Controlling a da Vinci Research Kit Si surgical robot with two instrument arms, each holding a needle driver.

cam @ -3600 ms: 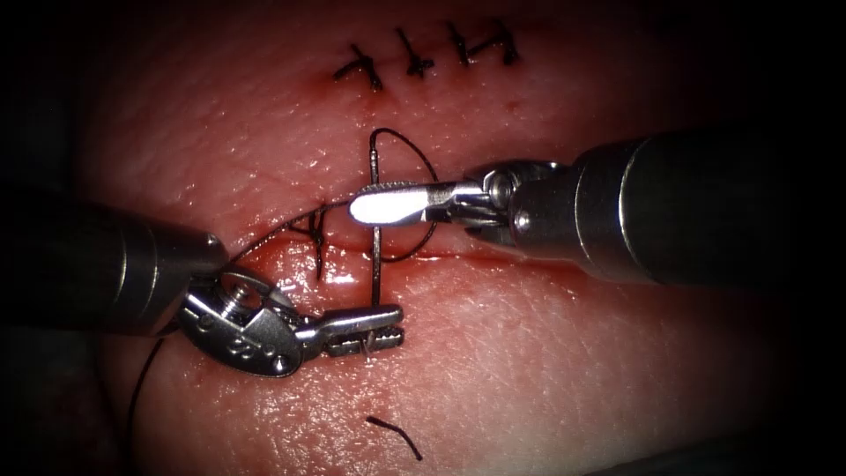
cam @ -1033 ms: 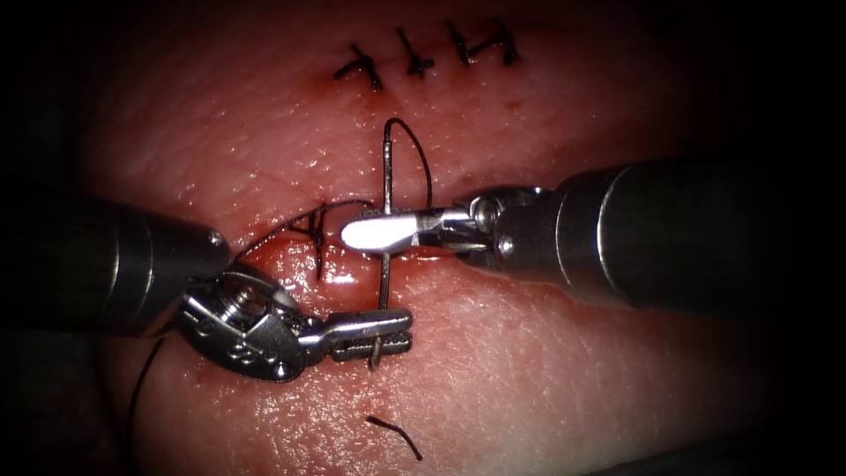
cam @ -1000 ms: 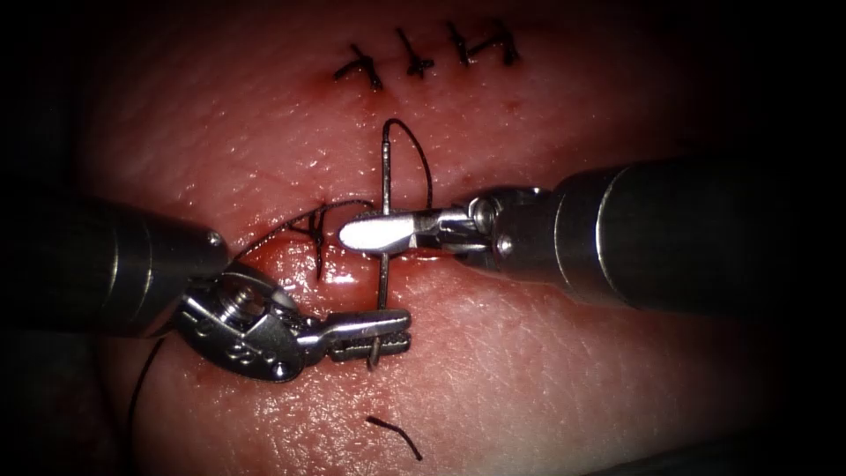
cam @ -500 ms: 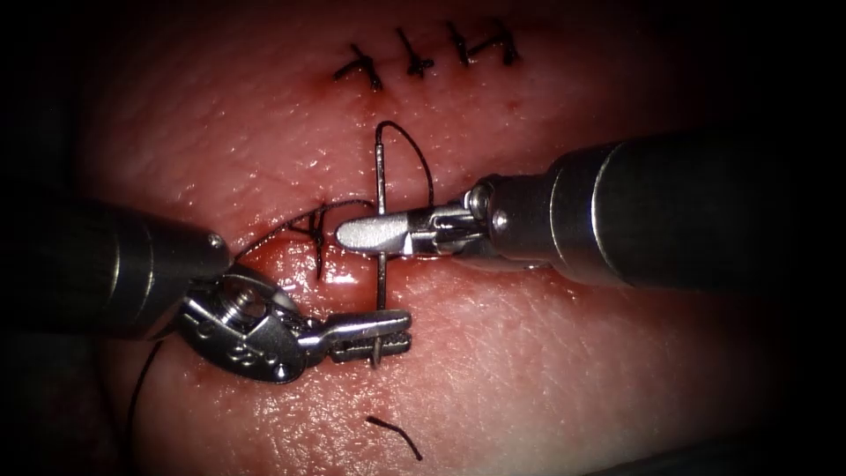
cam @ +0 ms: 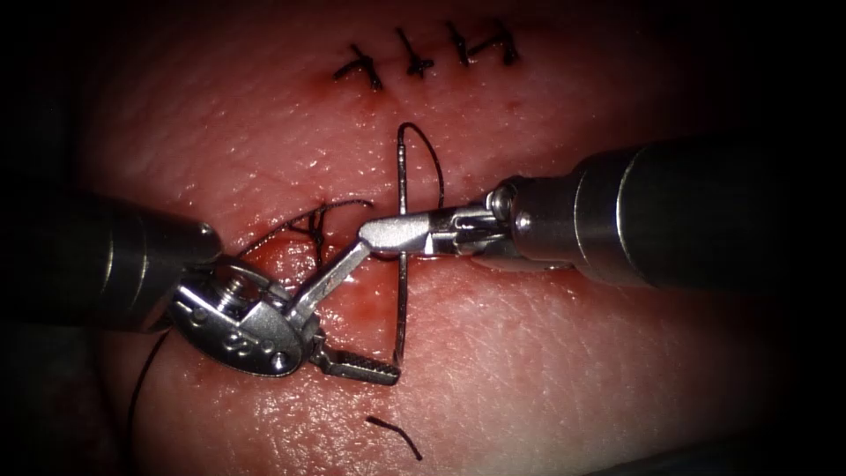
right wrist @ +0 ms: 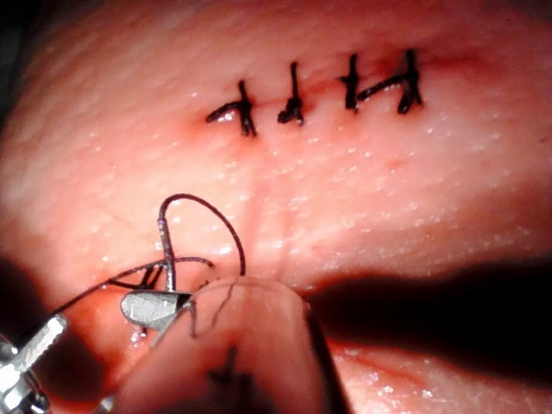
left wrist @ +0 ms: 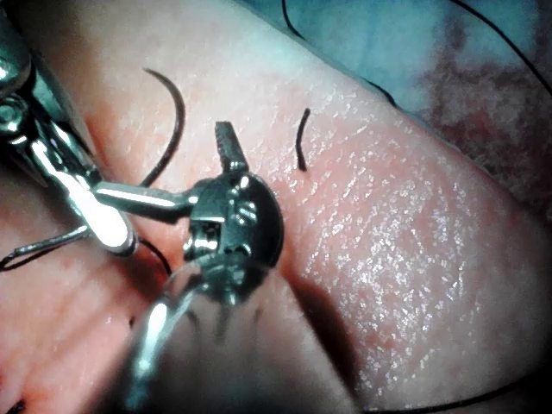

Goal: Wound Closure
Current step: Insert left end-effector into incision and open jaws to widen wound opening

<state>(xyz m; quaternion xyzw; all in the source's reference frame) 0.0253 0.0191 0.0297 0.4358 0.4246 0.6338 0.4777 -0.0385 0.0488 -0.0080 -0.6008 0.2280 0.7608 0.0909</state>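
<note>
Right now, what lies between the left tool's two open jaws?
In the endoscope view, only bare tissue with red fluid; the needle, held by the right tool, passes just beyond the left tool.

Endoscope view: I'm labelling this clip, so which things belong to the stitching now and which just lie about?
In use:
- needle, held mid-curve by right tool, out of tissue
- thread
- left tool, open, holding nothing
- cut

Lying about:
- finished stitches
- loose thread end

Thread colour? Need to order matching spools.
Black thread, best in the endoscope view.
</note>
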